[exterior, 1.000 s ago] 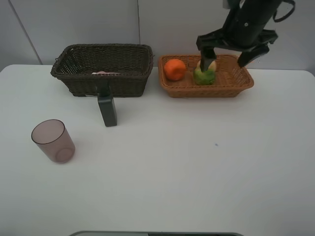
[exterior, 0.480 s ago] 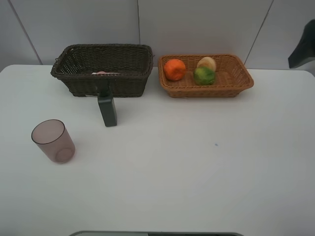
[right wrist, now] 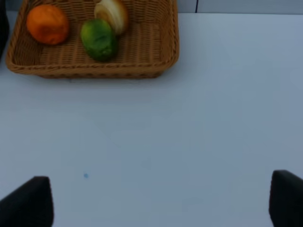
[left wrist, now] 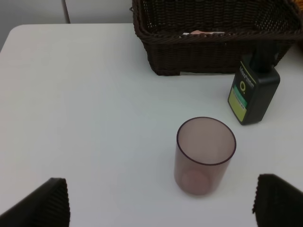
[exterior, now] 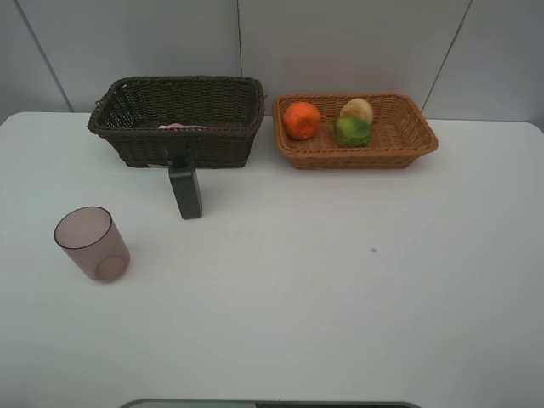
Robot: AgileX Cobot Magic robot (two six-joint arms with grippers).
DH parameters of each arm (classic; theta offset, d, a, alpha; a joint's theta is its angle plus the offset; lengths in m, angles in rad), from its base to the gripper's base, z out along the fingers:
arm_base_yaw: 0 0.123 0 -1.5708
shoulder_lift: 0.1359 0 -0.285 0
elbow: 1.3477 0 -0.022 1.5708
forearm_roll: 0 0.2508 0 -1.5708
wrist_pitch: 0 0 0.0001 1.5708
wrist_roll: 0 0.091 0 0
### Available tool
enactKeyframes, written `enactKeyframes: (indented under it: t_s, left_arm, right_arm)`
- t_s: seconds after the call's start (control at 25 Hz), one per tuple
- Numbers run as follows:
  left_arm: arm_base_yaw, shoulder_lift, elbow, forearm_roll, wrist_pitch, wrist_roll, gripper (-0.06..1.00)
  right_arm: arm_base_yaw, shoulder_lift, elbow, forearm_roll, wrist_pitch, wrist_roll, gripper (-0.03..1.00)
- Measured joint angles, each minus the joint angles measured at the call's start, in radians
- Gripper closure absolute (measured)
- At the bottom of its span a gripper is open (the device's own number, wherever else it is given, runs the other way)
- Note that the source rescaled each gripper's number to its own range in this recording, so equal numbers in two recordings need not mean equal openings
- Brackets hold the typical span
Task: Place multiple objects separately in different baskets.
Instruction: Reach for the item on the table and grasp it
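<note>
The orange-tan basket [exterior: 399, 151] holds the orange [exterior: 301, 120], the green fruit [exterior: 352, 131] and the peach [exterior: 357, 109]; they also show in the right wrist view: orange [right wrist: 47, 24], green fruit [right wrist: 98, 39], peach [right wrist: 112, 14]. The dark brown basket [exterior: 177, 146] holds the pink bottle [exterior: 178, 127]. The dark bottle [exterior: 186, 190] stands in front of it. The purplish cup [exterior: 91, 243] stands at the left. My left gripper [left wrist: 161, 201] is open, above the table near the cup [left wrist: 204, 155]. My right gripper [right wrist: 161, 201] is open and empty.
White table [exterior: 340, 280] with a wall behind the baskets. A small dark speck [exterior: 372, 250] lies on the table. Neither arm shows in the exterior high view.
The right arm has pulled back from above the orange-tan basket and left the exterior view. The green fruit and peach stay in the basket.
</note>
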Motion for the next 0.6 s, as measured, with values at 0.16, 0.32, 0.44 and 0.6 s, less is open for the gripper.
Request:
enactKeyframes:
  t_s: [0.16, 0.32, 0.44, 0.6]
  left_arm:
    - [0.000, 0.000, 0.000, 0.000, 0.000, 0.000, -0.05]
    - [0.000, 0.000, 0.000, 0.000, 0.000, 0.000, -0.05]
    - [0.000, 0.000, 0.000, 0.000, 0.000, 0.000, -0.05]
    - [0.000, 0.000, 0.000, 0.000, 0.000, 0.000, -0.05]
  right_arm:
    - [0.000, -0.146, 0.075, 0.000, -0.006, -0.003, 0.05]
    - [0.000, -0.261, 0.144, 0.009, -0.004, 0.009, 0.05]
    - [0.000, -0.317, 0.184, 0.006, 0.012, 0.013, 0.05]
    - [0.000, -0.366, 0.243, 0.006, 0.004, 0.017, 0.05]
